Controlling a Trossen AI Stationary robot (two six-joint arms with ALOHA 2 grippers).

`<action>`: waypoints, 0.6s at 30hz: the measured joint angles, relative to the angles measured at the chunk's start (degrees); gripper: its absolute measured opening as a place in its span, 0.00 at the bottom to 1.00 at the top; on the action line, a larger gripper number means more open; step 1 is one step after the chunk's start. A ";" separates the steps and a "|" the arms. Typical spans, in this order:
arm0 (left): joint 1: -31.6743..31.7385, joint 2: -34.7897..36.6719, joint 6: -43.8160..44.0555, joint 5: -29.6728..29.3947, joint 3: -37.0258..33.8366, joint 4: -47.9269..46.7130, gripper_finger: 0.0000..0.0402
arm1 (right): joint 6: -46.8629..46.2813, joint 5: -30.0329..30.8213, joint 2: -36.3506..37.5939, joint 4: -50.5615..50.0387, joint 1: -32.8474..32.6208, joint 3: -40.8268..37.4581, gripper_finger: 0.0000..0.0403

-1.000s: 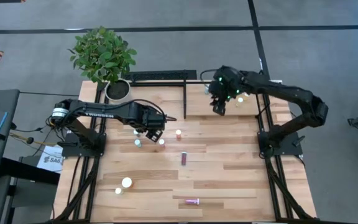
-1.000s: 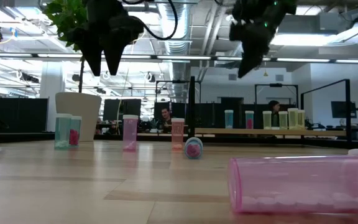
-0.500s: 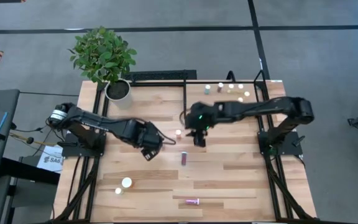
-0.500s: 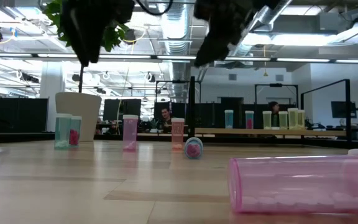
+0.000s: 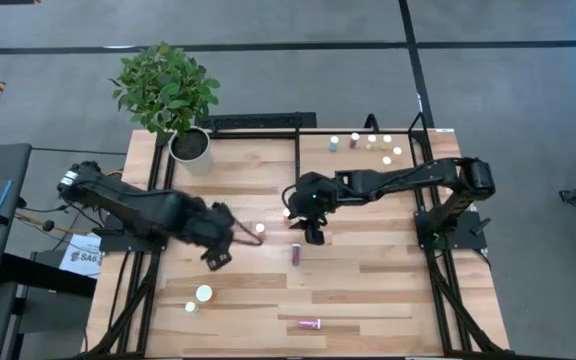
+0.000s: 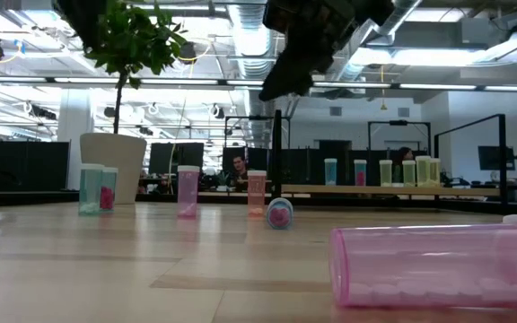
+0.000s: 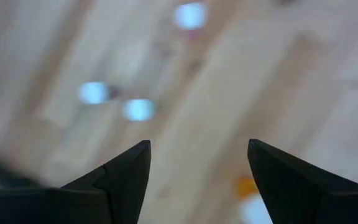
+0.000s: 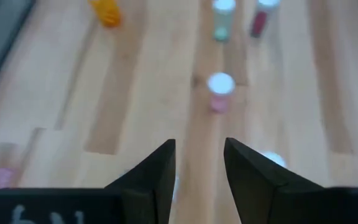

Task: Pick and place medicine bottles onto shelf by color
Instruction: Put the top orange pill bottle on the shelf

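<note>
Over mid-table the right gripper hangs empty, fingers a narrow gap apart, near a pink bottle and above a maroon bottle lying flat. Several bottles already stand on the shelf. It looks mid-reach; next it must drop and straddle one. The left gripper waits, wide open.

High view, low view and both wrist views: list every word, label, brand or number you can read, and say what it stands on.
"SA": start of a print cut off on a white sheet beside the table's left edge.
Pale marks on the right claw's housing: cropped, unreadable.
Medicine bottles: no readable labels.
</note>
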State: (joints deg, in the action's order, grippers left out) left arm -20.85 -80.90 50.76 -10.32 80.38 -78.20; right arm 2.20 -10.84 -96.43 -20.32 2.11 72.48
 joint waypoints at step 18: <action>-16.03 3.54 3.50 -36.57 0.00 21.12 0.63 | 4.76 -3.71 0.44 0.57 8.79 0.00 0.35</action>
State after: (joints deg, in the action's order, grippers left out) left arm -36.88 -77.36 54.26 -46.89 80.38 -57.08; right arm 6.96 -14.55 -95.99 -19.75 10.90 72.48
